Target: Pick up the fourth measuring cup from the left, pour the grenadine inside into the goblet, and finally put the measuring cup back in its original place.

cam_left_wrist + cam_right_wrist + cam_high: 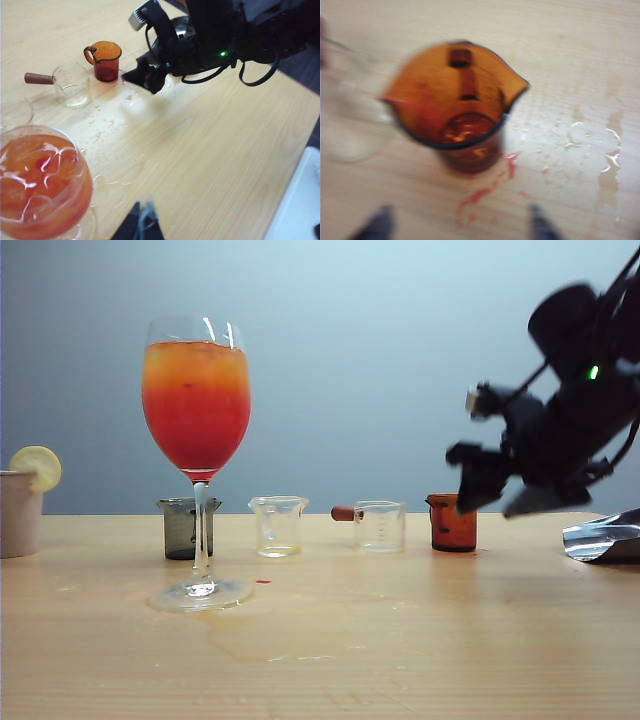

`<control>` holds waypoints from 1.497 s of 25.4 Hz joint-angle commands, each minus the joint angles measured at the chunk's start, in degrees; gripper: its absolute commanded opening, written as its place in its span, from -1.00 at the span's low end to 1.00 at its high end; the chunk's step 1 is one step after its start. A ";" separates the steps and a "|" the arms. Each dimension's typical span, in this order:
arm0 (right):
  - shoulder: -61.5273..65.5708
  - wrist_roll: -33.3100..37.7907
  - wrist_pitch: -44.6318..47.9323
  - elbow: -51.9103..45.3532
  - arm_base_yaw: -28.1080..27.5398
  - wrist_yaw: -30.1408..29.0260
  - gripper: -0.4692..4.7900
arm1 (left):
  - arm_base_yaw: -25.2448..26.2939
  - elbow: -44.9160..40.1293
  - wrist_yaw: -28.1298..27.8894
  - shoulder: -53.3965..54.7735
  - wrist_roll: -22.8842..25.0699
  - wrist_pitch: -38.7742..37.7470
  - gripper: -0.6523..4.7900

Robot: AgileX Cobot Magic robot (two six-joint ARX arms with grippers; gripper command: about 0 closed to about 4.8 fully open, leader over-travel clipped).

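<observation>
Red smears (485, 192) beside the amber cup (457, 107) show only from the right gripper (460, 227), its fingers apart, empty; left gripper (140, 225) near the goblet (42, 185), shut and empty.

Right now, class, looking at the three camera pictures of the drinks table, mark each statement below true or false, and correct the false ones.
1. The amber measuring cup stands upright on the table. True.
2. The right gripper is clamped on the amber cup. False: its fingertips stand apart, clear of the cup, and it hangs in the air beside it.
3. The goblet is empty. False: it holds an orange and red drink.
4. Red drips lie on the wood by the amber cup's base. True.
5. The left gripper holds the goblet. False: only its tips show, near the goblet, gripping nothing visible.
</observation>
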 commanded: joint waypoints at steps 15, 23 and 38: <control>-44.48 1.33 -19.96 -8.13 0.13 -11.87 -0.84 | -0.07 -4.15 -16.26 -22.38 -5.44 -8.09 -0.78; -63.34 1.42 -23.58 -16.17 0.13 -11.19 -0.84 | -0.04 -19.69 -16.79 -38.91 -8.39 4.28 -0.78; -88.56 2.36 -23.58 -38.12 0.07 2.21 -0.84 | -0.07 -42.80 -21.75 -46.84 -13.64 21.29 -0.78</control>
